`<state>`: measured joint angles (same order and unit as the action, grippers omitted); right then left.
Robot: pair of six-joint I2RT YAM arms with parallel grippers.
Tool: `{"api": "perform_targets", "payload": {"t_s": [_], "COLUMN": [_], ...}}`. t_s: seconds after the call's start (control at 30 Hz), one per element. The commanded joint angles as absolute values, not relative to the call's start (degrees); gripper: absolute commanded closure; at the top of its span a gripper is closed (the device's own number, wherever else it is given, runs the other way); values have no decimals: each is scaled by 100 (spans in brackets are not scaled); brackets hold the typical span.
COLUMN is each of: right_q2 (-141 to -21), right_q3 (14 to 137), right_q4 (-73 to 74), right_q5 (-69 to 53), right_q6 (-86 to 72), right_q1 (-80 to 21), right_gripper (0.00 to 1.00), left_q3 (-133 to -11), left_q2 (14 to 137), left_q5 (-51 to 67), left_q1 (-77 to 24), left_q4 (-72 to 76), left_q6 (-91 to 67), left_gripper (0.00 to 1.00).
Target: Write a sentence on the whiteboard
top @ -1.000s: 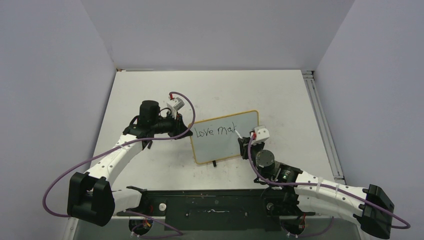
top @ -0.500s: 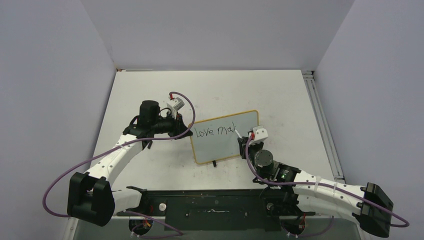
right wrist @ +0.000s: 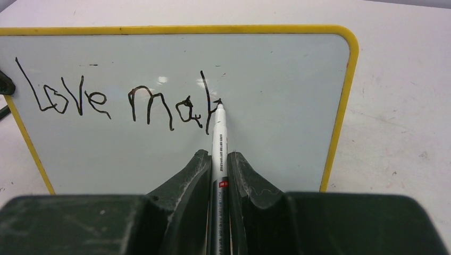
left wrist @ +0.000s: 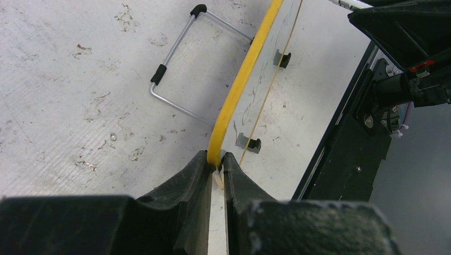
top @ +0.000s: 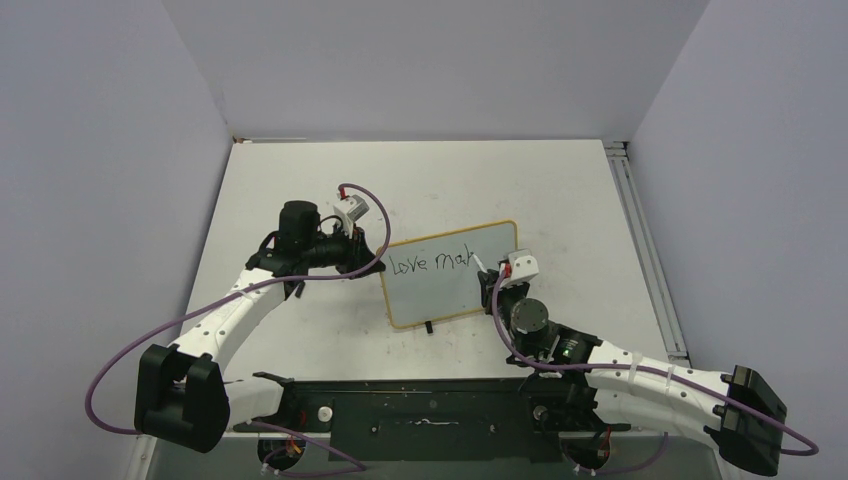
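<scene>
Count: whiteboard [top: 450, 295] 1 | marker [right wrist: 219, 143] 1 | left gripper [left wrist: 215, 160] + right gripper [right wrist: 219, 158] = 2 | sentence [right wrist: 133, 101]: 2 words | feet [left wrist: 250, 142] 2 | wire stand [left wrist: 158, 74] 1

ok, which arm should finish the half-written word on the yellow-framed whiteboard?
Right. The right gripper is shut on the white marker, tip at the unfinished k on the grey-white, yellow-framed whiteboard. The left gripper is clamped on the board's yellow frame, apparently steadying it.

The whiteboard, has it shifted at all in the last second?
No. The whiteboard keeps its place on the table, its left edge pinched by the left tool.
</scene>
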<state>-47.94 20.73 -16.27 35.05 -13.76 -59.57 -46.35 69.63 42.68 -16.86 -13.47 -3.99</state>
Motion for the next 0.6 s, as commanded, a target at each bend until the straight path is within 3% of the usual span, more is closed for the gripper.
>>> {"api": "perform_targets", "payload": {"t_s": [0.0, 0.57], "right_q2": [-4791, -4642], "right_q3": [2199, 2095], "right_q4": [-1923, -1597], "right_q5": [3583, 3370], "right_q6": [-1314, -1563], "right_q1": [-5904, -5979], "right_gripper": [95, 95], "left_q3": [-4825, -4825], "left_q2": [6891, 6891], "left_q5": [4143, 4152], "left_q1": [-1696, -1696], "left_q4": [-1414, -1423], "left_q6": [-294, -299], "left_gripper": [100, 100]}}
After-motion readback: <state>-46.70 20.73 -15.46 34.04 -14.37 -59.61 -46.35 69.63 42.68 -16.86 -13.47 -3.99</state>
